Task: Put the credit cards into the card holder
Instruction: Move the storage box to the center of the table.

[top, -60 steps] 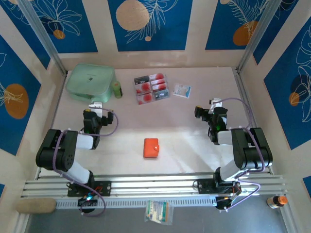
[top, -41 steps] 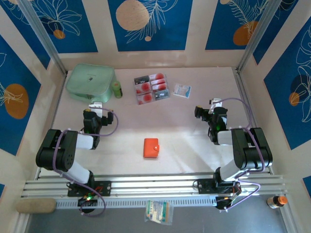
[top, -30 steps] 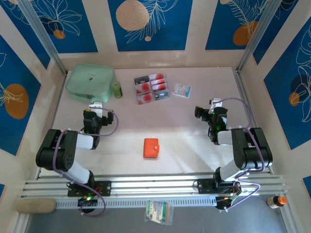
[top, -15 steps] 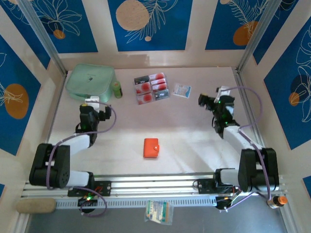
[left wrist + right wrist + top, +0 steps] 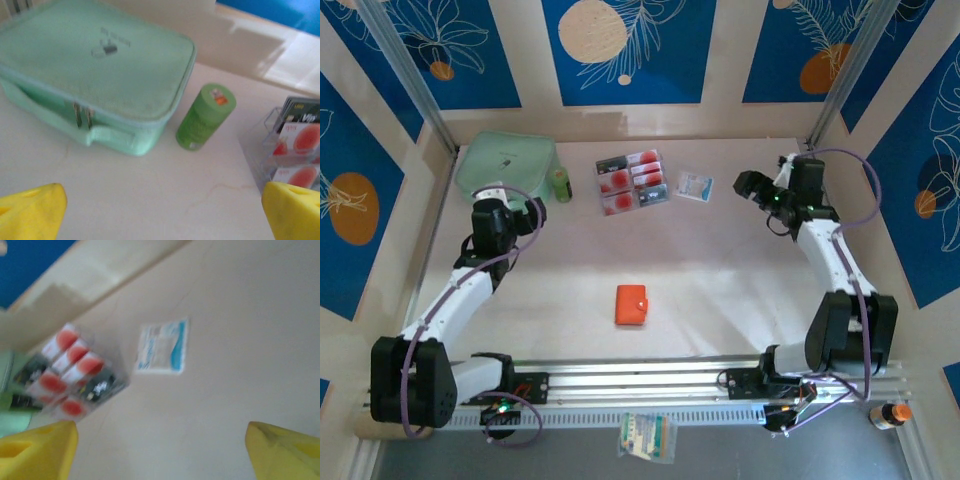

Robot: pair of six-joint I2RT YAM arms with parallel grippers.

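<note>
Both arms are reaching farther out than before; the left gripper (image 5: 160, 207) and right gripper (image 5: 160, 440) are standing open, empty. The credit cards (image 5: 632, 183) are lying at 12 o'clock from the card holder (image 5: 631, 305).

Bare table (image 5: 720, 290) around card holder (image 5: 631, 305); green bottle (image 5: 561, 184) just beside credit cards (image 5: 632, 183)

Credit cards (image 5: 632, 182) clustered (far side); card holder (image 5: 631, 305) closed.

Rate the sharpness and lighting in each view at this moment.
Top view: sharp, evenly lit, with only soft shadows. Left wrist: slightly soft, but the pouch and bottle are readable. Right wrist: motion blur smears the cards and packet.
</note>
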